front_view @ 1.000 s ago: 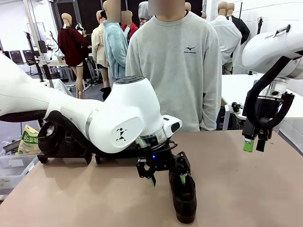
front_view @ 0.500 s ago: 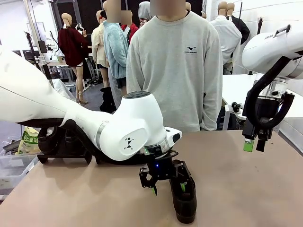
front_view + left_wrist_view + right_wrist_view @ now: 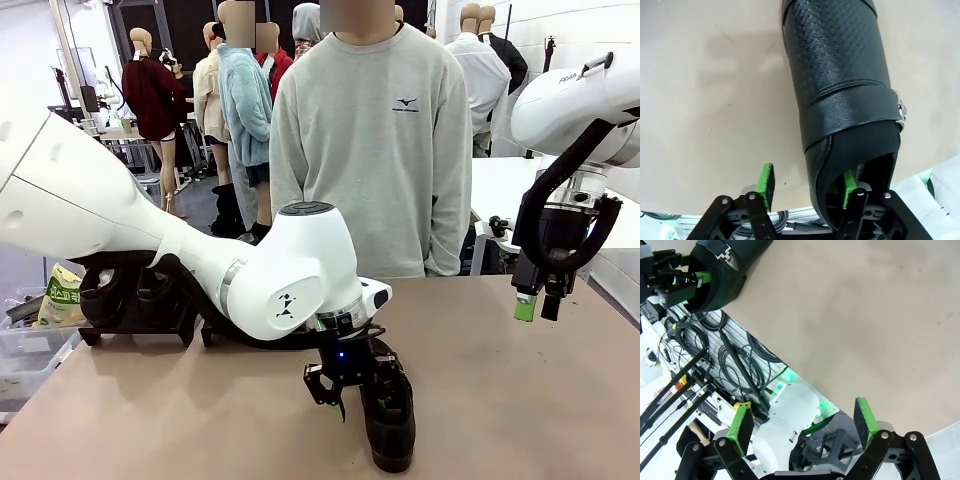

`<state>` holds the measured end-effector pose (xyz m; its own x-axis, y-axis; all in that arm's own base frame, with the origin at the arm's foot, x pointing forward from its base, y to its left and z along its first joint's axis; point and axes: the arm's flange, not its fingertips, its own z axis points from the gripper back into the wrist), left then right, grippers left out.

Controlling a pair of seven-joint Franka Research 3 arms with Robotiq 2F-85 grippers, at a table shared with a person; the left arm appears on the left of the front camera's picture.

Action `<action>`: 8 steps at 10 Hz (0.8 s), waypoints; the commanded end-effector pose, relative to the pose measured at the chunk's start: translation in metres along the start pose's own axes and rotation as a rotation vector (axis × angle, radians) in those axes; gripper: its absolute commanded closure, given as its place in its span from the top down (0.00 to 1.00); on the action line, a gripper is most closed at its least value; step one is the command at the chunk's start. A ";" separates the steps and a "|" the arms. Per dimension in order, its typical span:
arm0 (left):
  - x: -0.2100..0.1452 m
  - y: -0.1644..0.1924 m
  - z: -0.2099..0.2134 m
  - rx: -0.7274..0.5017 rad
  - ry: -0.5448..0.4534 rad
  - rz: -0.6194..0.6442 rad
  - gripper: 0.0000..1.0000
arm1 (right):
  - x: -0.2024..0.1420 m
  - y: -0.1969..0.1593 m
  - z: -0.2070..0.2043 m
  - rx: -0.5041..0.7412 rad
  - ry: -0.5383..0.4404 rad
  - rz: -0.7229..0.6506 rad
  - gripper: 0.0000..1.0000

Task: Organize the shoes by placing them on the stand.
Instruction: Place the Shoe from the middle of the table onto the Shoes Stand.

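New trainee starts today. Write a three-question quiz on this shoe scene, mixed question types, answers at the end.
1. True or false: the left pincer has one finger inside the shoe on the table.
2. The right pincer is: A) gripping a shoe B) open above the table C) resting on the stand.
3. Fill in: the person stands at the ___ side of the table.

Key: 1 true; 2 B; 3 far.
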<state>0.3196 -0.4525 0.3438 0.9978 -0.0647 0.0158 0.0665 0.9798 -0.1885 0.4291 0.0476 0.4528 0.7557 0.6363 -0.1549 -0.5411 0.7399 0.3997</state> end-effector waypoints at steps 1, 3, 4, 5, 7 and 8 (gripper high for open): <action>0.006 -0.010 0.001 0.029 0.001 0.018 0.15 | -0.001 0.001 0.002 -0.005 0.017 -0.015 1.00; 0.006 -0.011 0.003 0.033 0.011 0.014 0.00 | -0.001 0.001 0.002 -0.005 0.017 -0.015 1.00; 0.006 -0.013 0.004 0.043 0.037 0.012 0.00 | -0.001 0.001 0.002 -0.005 0.017 -0.015 1.00; 0.005 -0.013 0.006 0.053 0.053 0.012 0.00 | -0.001 0.001 0.002 -0.005 0.017 -0.015 1.00; 0.005 -0.014 0.006 0.053 0.056 0.006 0.00 | -0.001 0.001 0.002 -0.005 0.017 -0.015 1.00; 0.005 -0.013 0.007 0.051 0.055 0.004 0.00 | -0.001 0.001 0.002 -0.005 0.017 -0.015 1.00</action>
<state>0.3222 -0.4588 0.3507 0.9966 -0.0753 -0.0330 0.0696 0.9866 -0.1475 0.4291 0.0476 0.4528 0.7557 0.6363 -0.1549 -0.5411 0.7399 0.3998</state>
